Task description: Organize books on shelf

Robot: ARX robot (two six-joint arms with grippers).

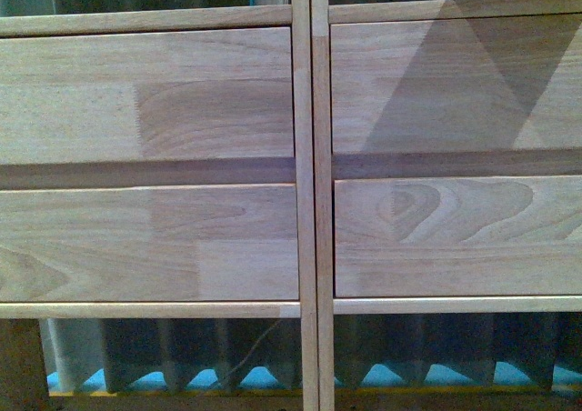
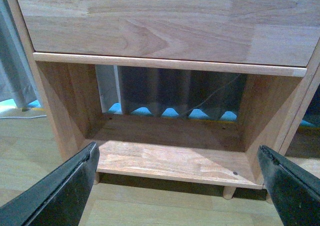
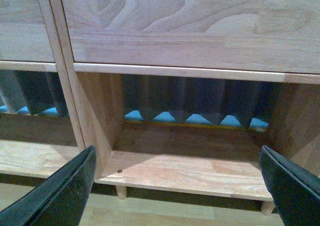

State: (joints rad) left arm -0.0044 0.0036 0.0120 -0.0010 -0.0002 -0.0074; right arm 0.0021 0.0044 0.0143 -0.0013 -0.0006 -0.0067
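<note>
Shelf (image 2: 170, 63) open-fronted, backless below; left gripper (image 2: 177, 148), right gripper (image 3: 176, 151) jaws spread wide.

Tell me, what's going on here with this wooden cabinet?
A two-armed robot is facing a pale wooden shelf, close up against its drawer fronts. Its left tool and right tool are both open and holding nothing, each aimed at a bottom compartment. No books show in either compartment, so no tidying is visible yet.
</note>
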